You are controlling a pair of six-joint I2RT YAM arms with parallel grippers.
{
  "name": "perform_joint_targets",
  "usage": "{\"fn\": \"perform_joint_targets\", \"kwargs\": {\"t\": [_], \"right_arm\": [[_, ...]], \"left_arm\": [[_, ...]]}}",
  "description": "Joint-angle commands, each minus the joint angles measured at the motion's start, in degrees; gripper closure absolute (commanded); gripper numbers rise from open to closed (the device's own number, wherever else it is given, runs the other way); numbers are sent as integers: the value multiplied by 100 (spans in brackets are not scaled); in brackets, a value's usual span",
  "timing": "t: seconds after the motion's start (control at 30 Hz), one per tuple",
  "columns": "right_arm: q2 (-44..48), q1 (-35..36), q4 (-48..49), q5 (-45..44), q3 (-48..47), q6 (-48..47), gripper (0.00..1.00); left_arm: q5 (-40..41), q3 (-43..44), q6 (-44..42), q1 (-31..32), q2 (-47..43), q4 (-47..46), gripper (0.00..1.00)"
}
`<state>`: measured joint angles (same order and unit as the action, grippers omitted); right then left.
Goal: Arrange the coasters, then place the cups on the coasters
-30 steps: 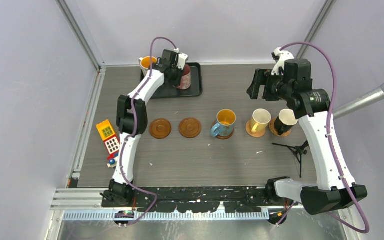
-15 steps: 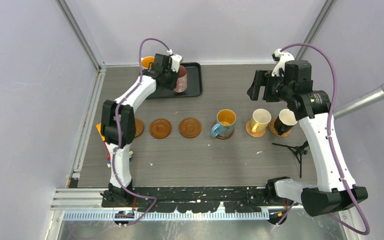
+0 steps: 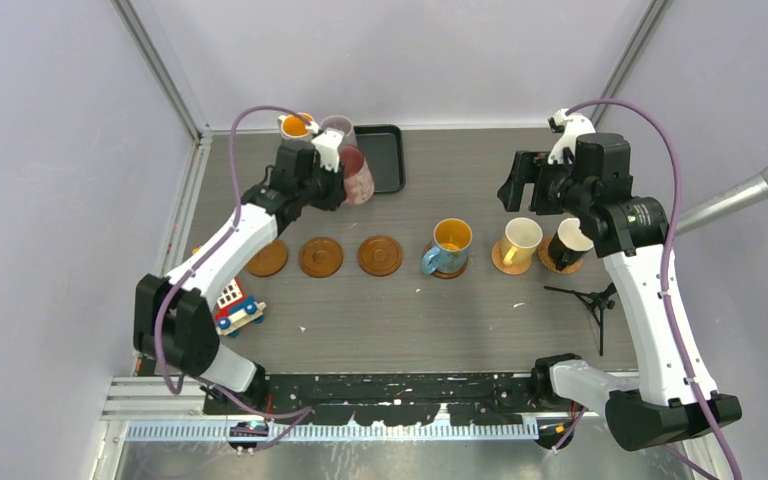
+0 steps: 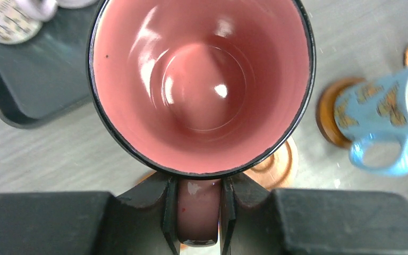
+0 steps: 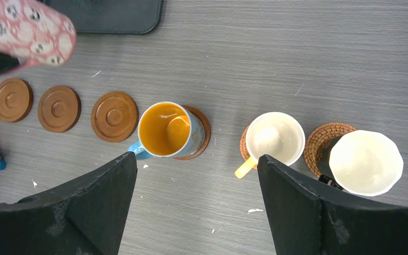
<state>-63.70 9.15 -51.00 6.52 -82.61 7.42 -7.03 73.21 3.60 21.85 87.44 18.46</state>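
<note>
Left claw [image 4: 198, 212] pinched the pink cup [image 4: 202, 90] by its handle [image 4: 198, 228]; a fast swing could twist it loose.

Upper left of centre: left end effector [image 3: 340, 182] clamped on pink mug [image 3: 357, 178], at left edge of black tray [image 3: 385, 160]. Mid-frame row: three bare coasters [image 3: 321, 257], then blue mug [image 3: 450, 245], cream mug [image 3: 520, 240], black mug [image 3: 570, 243], each on own coaster. Upper right: right end effector [image 3: 516, 182], jaws wide.
</note>
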Motion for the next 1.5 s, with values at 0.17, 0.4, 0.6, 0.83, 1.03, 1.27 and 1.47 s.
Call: {"fn": "perform_joint_targets", "kwargs": {"t": [0.17,0.4,0.6,0.83,1.03,1.27,1.47], "right_arm": [[206,-15,178,13,101,-15,12],[248,-10,159,-7,160,-15,12],[270,-26,95,43,166,-71,12],[255,-20,72,-1,157,-119,12],[228,-28,99,0,161,-131,12],[245,-53,96,-63,219,-144,12],[251,-57,95,-44,240,-139,12]], "left_arm": [[440,-1658,321,1145,-1730,-990,100],[1400,-2147,435,1910,-1675,-1238,100],[2020,-2351,459,2281,-1364,-1736,100],[2109,-2354,441,2298,-977,-2133,100],[2040,-2339,529,2299,-712,-2220,100],[1940,-2385,730,2298,-602,-2102,100],[1889,-2417,820,2298,-468,-2075,100]]}}
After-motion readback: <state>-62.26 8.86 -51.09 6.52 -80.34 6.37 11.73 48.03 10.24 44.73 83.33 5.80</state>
